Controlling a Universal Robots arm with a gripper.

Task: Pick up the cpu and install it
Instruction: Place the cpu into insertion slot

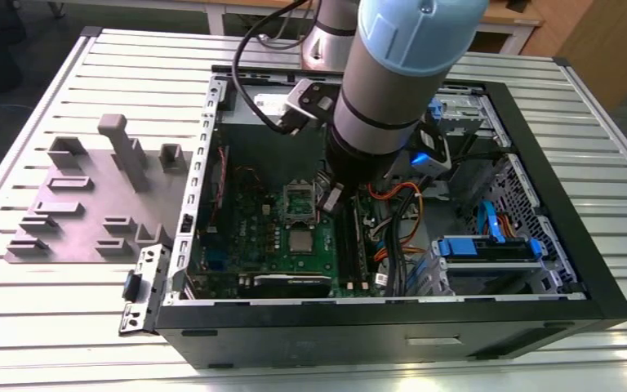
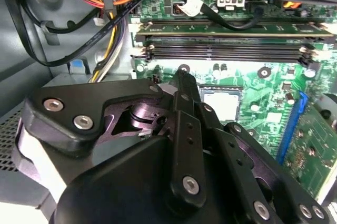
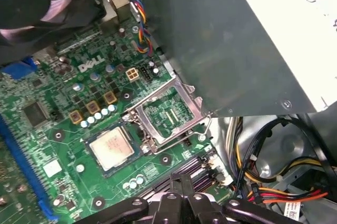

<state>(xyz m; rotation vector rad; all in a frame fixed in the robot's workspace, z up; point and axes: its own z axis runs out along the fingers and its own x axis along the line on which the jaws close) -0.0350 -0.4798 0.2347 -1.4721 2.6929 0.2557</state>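
The cpu [image 3: 110, 148] is a small silvery square lying flat in its socket on the green motherboard [image 3: 63, 92]; it also appears as the cpu [image 1: 300, 239] in the exterior view and the cpu [image 2: 221, 103] past the gripper body. Beside it, the silver socket frame [image 3: 166, 113] stands hinged open. My gripper [image 3: 181, 184] hovers above the board near the memory slots, apart from the chip. Its black fingers [image 2: 181, 90] are pressed together, shut, with nothing between them. In the exterior view the gripper [image 1: 330, 198] hangs inside the case under the arm.
The black computer case [image 1: 575, 245] lies open on a slatted table. A grey plastic tray [image 1: 85, 204] with raised blocks sits at the exterior view's left. Cable bundles [image 3: 274, 176], memory slots [image 2: 226, 50], a metal box [image 3: 237, 40] and a blue drive bracket [image 1: 488, 249] crowd the board.
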